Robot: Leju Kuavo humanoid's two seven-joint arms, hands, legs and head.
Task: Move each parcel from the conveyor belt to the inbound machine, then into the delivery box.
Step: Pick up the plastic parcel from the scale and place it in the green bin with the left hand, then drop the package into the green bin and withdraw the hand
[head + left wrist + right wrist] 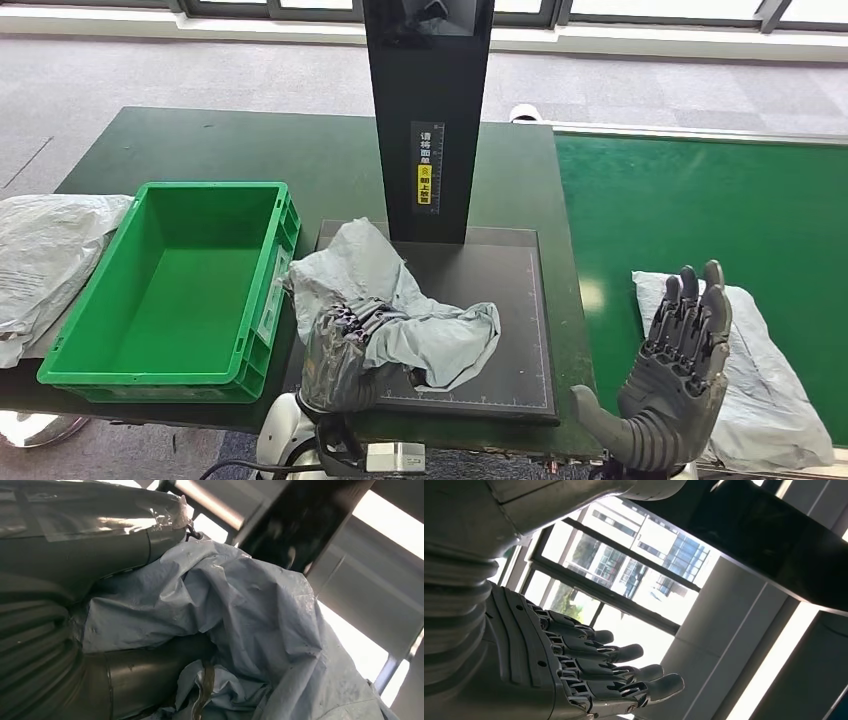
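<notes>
Grey, crumpled plastic film makes up the parcel point(400, 305) held up above the dark platform of the inbound machine point(500, 290), just beside the green delivery box point(175, 285). The left hand point(345, 355) grips its near edge, fingers curled into the folds; the left wrist view shows the film bunched against the thumb. It looks light, soft and limp, probably a little slippery, so it will likely sag and drag when carried. A hold on a gathered bunch near the middle seems safer than a single loose corner, which could slip out. The right hand point(680, 375) hangs empty over the belt's near edge, fingers straight and apart. Behind it a second grey parcel point(760, 370) waits on the green conveyor belt point(700, 200). More grey bags point(45, 260) lie left of the box.
</notes>
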